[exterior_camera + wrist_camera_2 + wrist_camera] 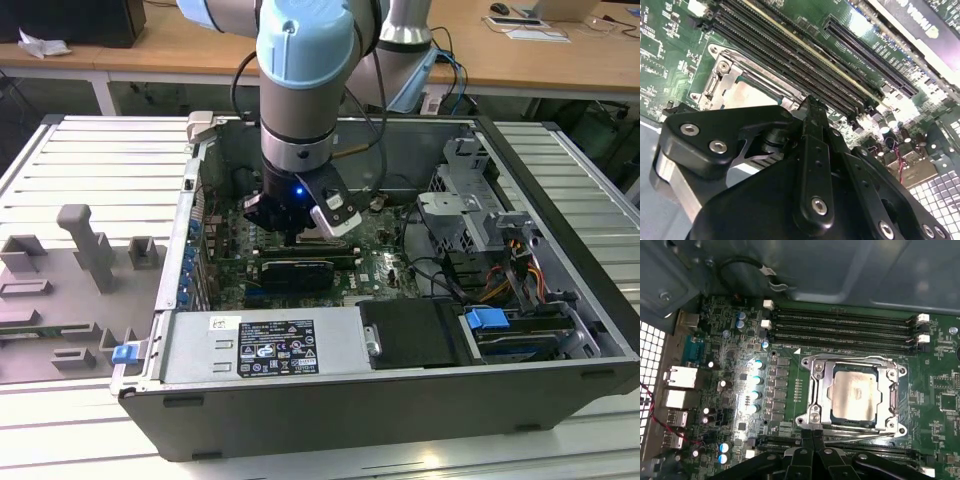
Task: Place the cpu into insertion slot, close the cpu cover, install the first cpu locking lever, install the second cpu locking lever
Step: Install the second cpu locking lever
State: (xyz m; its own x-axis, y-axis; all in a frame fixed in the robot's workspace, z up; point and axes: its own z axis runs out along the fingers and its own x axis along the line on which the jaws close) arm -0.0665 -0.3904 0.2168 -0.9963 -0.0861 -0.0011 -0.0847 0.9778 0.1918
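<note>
Cpu [855,390] is seen already seated in the insertion slot [896,401] with the cpu cover [826,390] lowered over it, and the gripper [812,436], jaws pressed together and holding nothing, is placed at the slot's edge, so probably a locking lever must be caught precisely.

From my exterior view the arm [300,90] hides the insertion slot; the gripper [812,440] covers its near edge in the first wrist view.
</note>
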